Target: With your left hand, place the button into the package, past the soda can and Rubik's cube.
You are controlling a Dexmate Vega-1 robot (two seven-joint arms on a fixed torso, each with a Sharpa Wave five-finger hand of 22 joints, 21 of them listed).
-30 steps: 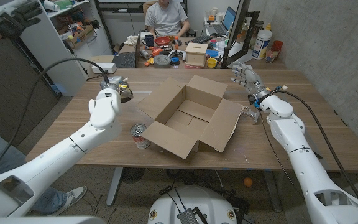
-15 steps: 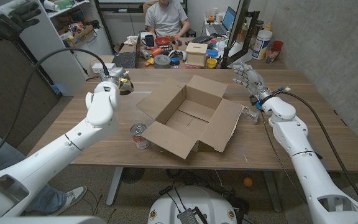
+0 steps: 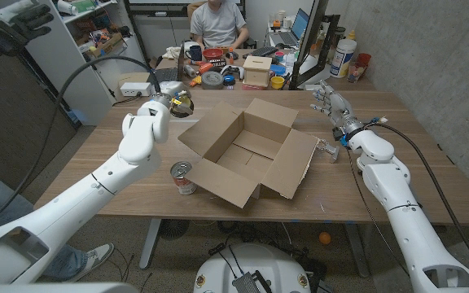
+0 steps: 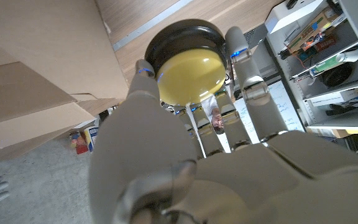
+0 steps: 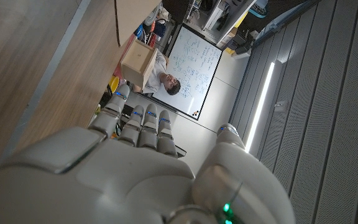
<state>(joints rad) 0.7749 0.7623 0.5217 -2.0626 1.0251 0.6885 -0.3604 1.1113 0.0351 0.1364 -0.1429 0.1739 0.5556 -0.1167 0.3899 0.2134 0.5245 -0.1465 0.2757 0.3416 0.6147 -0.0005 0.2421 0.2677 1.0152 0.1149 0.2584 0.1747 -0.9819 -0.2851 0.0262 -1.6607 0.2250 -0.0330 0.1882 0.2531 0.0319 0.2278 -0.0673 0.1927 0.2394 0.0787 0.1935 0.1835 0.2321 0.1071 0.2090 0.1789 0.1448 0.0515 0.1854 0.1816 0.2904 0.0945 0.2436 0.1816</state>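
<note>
Left hand [image 3: 155,115] grips round glossy button [image 4: 188,67].

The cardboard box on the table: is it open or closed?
Open. In the head view the cardboard box has its flaps folded outward, and its bare floor shows, with nothing visible inside.

One button [image 3: 182,102] (yellow face, black rim). One open cardboard package [image 3: 251,150], mid-table. One soda can [image 3: 183,177], near table's front edge. One small metal item [image 3: 326,150] toward right edge (kind unclear). Two robot hands: left hand [image 3: 155,114], right hand [image 3: 333,104]. One person [image 3: 216,23] beyond far edge.
</note>
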